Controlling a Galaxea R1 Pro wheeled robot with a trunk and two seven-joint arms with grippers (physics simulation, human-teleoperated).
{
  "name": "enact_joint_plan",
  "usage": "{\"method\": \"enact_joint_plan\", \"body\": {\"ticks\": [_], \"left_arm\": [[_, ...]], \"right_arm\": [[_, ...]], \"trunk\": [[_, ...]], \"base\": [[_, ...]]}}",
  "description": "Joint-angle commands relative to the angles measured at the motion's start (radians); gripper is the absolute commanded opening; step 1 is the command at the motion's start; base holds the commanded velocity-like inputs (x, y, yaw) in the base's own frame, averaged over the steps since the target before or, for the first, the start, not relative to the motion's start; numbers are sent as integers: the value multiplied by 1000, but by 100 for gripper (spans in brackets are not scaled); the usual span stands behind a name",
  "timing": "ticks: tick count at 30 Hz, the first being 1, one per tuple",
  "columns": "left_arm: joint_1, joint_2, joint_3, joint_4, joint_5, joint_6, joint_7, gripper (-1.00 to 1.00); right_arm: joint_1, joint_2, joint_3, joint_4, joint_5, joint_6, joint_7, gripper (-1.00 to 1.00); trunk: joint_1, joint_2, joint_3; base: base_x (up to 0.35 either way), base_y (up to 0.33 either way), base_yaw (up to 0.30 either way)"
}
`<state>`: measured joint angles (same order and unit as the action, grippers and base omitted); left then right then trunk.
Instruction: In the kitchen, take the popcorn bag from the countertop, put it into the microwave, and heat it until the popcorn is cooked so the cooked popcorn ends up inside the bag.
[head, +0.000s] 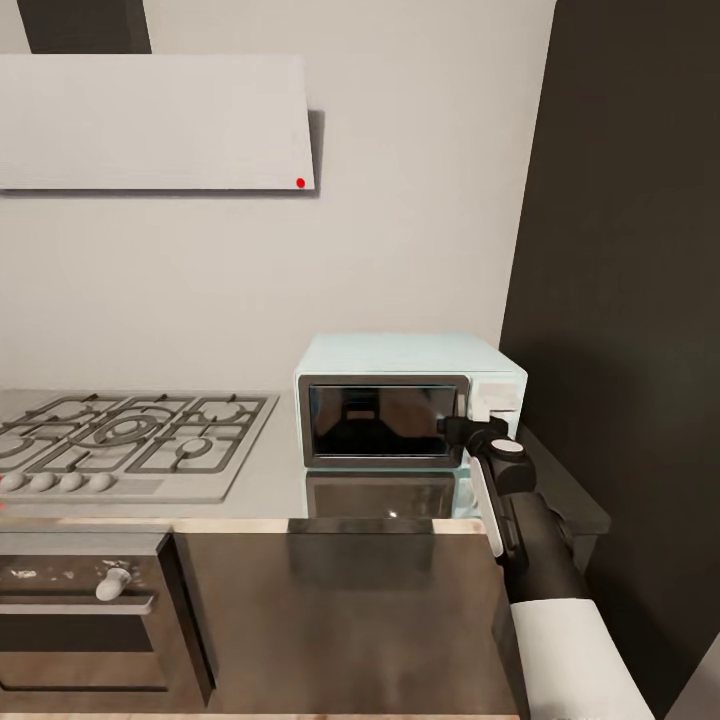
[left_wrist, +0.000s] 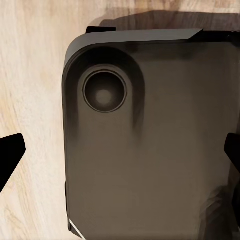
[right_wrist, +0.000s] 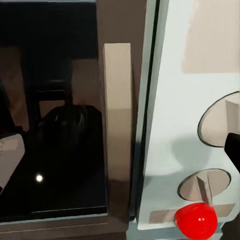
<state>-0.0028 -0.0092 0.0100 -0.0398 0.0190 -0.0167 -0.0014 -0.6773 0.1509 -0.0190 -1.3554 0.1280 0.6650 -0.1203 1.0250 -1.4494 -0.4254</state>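
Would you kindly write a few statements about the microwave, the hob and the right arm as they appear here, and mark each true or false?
1. The microwave door is shut. True.
2. The right gripper is over the gas hob. False: it is at the microwave's front, by the door's edge next to the knob panel.
3. The round light on the microwave's panel glows red. True.
4. The microwave stands left of the hob. False: it stands to the hob's right on the countertop.
5. The popcorn bag sits on top of the microwave. False: its top is bare.
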Motion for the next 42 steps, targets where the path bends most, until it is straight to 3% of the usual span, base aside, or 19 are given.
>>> {"method": "enact_joint_plan", "body": {"ticks": [1,32,33,42], "left_arm": [[0,0,1,0,2,-2,0,100],[0,0,1,0,2,-2,0,100],[0,0,1,0,2,-2,0,100],[0,0,1,0,2,-2,0,100]], "right_arm": [[-1,0,-1,6,10,6,4,100],[-1,-1,-1,32,17,5,8,100],[-1,-1,-1,32,18,5,8,-100],[-1,-1,-3,32,16,5,9,-100]], "trunk": [[0,-1,-1],[0,-1,-1],[0,-1,-1],[0,-1,-1]], "base": [[0,0,0],[25,0,0],[0,0,0],[0,0,0]]}}
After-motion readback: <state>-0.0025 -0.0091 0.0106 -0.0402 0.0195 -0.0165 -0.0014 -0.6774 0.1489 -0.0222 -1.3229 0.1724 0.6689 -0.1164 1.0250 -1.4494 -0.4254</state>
